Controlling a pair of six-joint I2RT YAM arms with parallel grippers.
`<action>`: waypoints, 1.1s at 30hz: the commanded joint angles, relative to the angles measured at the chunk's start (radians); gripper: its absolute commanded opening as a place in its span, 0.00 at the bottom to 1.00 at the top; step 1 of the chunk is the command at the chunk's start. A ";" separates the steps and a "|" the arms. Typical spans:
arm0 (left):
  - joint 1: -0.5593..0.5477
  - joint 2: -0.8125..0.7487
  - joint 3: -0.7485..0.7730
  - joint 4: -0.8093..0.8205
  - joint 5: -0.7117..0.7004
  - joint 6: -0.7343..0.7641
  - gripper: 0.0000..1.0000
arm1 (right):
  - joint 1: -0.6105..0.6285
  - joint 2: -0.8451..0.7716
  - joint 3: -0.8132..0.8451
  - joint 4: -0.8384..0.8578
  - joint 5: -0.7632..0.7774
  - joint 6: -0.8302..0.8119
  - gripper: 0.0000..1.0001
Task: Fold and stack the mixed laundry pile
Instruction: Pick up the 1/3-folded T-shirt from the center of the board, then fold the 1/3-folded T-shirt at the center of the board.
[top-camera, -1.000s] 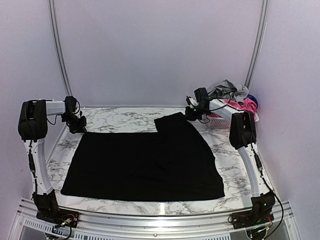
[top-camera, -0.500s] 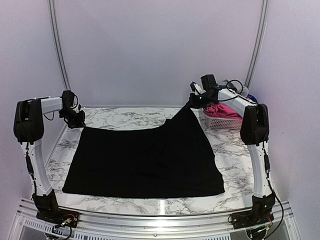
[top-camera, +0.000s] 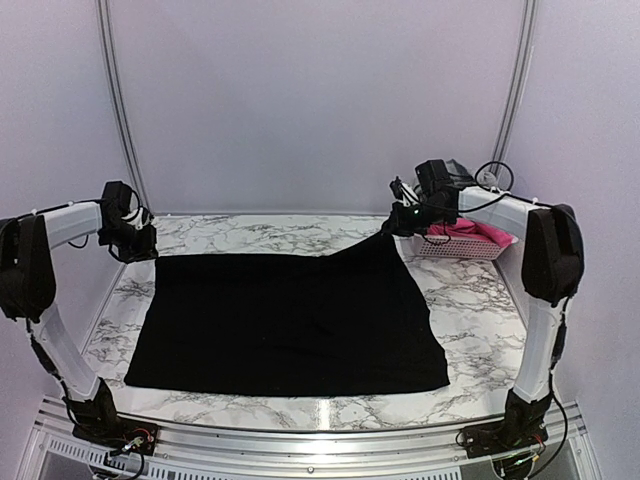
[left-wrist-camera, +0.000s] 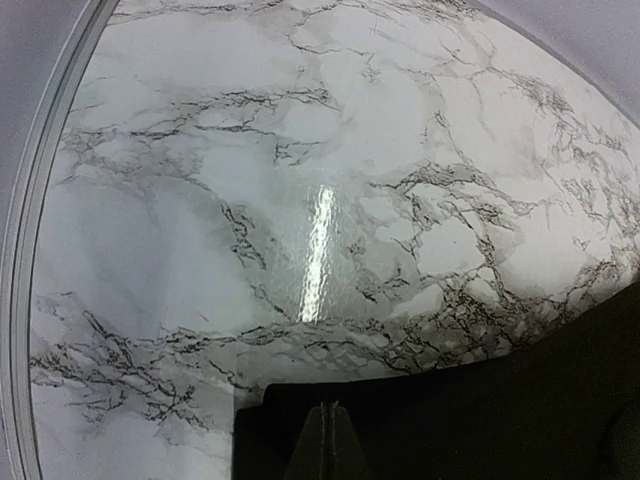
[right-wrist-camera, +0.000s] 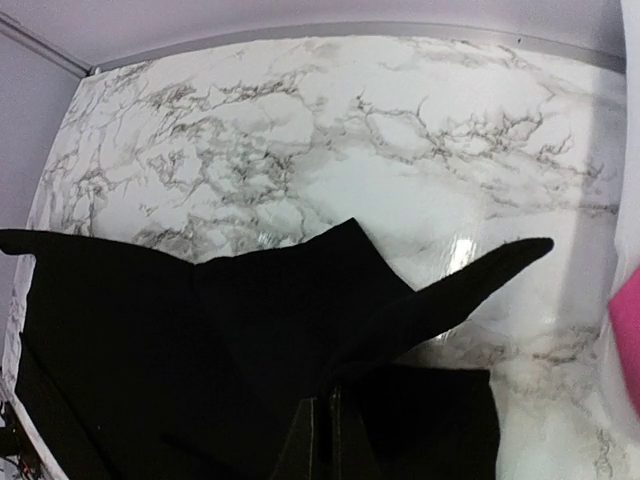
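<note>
- Top view: we are holding the black cloth (top-camera: 290, 320), lying spread on the marble table (top-camera: 470, 320), long axis running nine to three. The left gripper (top-camera: 137, 243) at ten o'clock and the right gripper (top-camera: 402, 218) at two are clenching its far corners.
- Left wrist: fabric is surrounding the closed jaws.
- Right wrist: the lifted corner is sagging, so we are judging it soft, light, and best held by the hems.
</note>
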 joint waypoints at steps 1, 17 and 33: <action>-0.002 -0.111 -0.109 0.005 -0.029 0.002 0.00 | 0.040 -0.170 -0.161 0.043 -0.015 0.011 0.00; -0.001 0.037 -0.205 -0.001 -0.105 -0.066 0.00 | 0.074 -0.074 -0.481 0.152 0.017 0.068 0.00; 0.002 -0.143 -0.099 -0.041 -0.091 0.006 0.00 | 0.022 -0.202 -0.234 -0.090 -0.016 -0.039 0.00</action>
